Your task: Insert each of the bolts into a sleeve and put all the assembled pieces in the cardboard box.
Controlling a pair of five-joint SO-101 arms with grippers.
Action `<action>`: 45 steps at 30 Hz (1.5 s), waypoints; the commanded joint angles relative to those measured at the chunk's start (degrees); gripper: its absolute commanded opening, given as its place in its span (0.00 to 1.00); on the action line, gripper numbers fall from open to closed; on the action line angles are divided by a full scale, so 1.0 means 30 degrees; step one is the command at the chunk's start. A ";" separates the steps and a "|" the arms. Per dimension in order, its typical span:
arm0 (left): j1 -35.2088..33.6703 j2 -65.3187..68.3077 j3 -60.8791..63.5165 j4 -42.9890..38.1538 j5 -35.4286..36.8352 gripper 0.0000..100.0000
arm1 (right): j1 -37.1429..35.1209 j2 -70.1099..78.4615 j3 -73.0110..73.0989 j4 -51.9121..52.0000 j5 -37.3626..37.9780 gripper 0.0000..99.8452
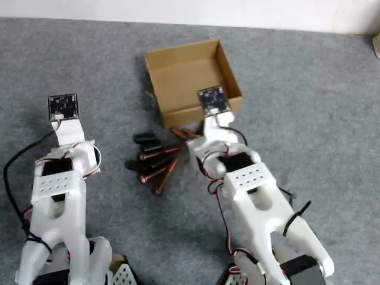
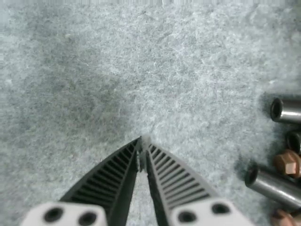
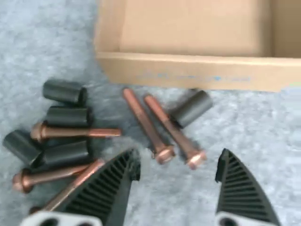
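I take the open brown cardboard box (image 1: pixel 187 77) as my reference; it sits on the grey carpet (image 1: pixel 297 119) that covers the table. My right gripper (image 3: pixel 178 159) hangs low just in front of the box's near wall, and its black ribbed jaws stand partly open, holding nothing.

Directly between those jaws and the box lie two long copper-coloured hex-head metal bolts (image 3: pixel 146 126) side by side, with their heads pointing away from the box. A short black cylindrical sleeve (image 3: pixel 190 108) lies against the shaft of one of them, close to the box wall. I cannot tell whether it is threaded on or just touching.

The rest of the loose pile (image 1: pixel 154 157) is also in front of the box, a little further out and off towards its left corner. It holds four more black sleeves (image 3: pixel 68 115) and several more bolts (image 3: pixel 75 133), mixed and touching one another. One bolt runs under the tip of my right gripper's finger (image 3: pixel 110 183).

My left gripper (image 2: pixel 142 143) is well away from the box, low over bare carpet, with its jaws pressed together at the tips and nothing between them. A few sleeve ends (image 2: pixel 286 109) and a bolt head (image 2: pixel 288 163) from the pile lie near it.
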 commanded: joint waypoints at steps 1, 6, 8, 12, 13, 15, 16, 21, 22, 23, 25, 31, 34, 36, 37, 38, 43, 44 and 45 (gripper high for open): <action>0.0044 -0.0015 0.0103 -0.1055 0.0117 0.01 | 0.1275 -0.0718 -0.0103 0.0073 0.0176 0.25; 0.0044 0.0015 0.0190 -0.1201 0.0117 0.01 | 0.2593 -0.0689 -0.0103 0.0073 0.0147 0.25; 0.0073 0.0015 0.0161 -0.1201 0.0117 0.01 | 0.2593 -0.0659 -0.0103 0.0044 0.0147 0.25; 0.0073 0.0015 0.0161 -0.1172 0.0117 0.01 | 0.2623 -0.0278 0.0015 -0.1040 0.0117 0.25; 0.0073 0.0015 0.0161 -0.1172 0.0117 0.01 | 0.2652 0.0190 -0.0044 -0.1509 0.0117 0.25; 0.0073 0.0015 0.0161 -0.1172 0.0117 0.01 | 0.2681 0.1744 -0.0132 -0.2271 0.0117 0.25; 0.0073 0.0015 0.0161 -0.1172 0.0117 0.01 | 0.2681 0.2681 -0.0454 -0.2593 0.0117 0.25; 0.0073 0.0015 0.0161 -0.1201 0.0117 0.01 | 0.2681 0.6872 -0.3648 -0.2886 0.0117 0.25; 0.0073 0.0015 0.0161 -0.1201 0.0117 0.01 | 0.2681 0.7341 -0.4088 -0.2945 0.0117 0.25; 0.0073 0.0015 0.0161 -0.1201 0.0117 0.01 | 0.2652 0.7751 -0.4557 -0.2945 0.0117 0.25; 0.0073 0.0015 0.0161 -0.1201 0.0117 0.01 | 0.2564 0.8249 -0.5289 -0.2945 -0.0029 0.25; 0.0073 0.0015 0.0161 -0.1231 0.0117 0.01 | 0.2535 0.8103 -0.5934 -0.2945 -0.2286 0.25; 0.0073 0.0015 0.0161 -0.1231 0.0117 0.01 | 0.1919 0.8425 -0.5934 -0.2945 -0.2286 0.25; 0.0073 0.0015 0.0161 -0.1231 0.0117 0.01 | 0.1568 0.8806 -0.5934 -0.2974 -0.2491 0.25; 0.0073 0.0015 0.0161 -0.1231 0.0117 0.01 | 0.1568 0.9011 -0.5934 -0.3033 -0.3048 0.25; 0.0073 0.0015 0.0161 -0.1231 0.0117 0.01 | 0.1597 0.9187 -0.5963 -0.3326 -0.3780 0.25; 0.0073 0.0015 0.0161 -0.1231 0.0147 0.01 | 0.1626 1.0359 -0.5846 -0.5260 -0.5978 0.25; 0.0073 0.0015 0.0161 -0.1231 0.0147 0.01 | 0.1626 1.0535 -0.5846 -0.5465 -0.6125 0.25; 0.0073 0.0015 0.0161 -0.1231 0.0147 0.01 | 0.1626 1.0681 -0.5875 -0.5553 -0.6212 0.25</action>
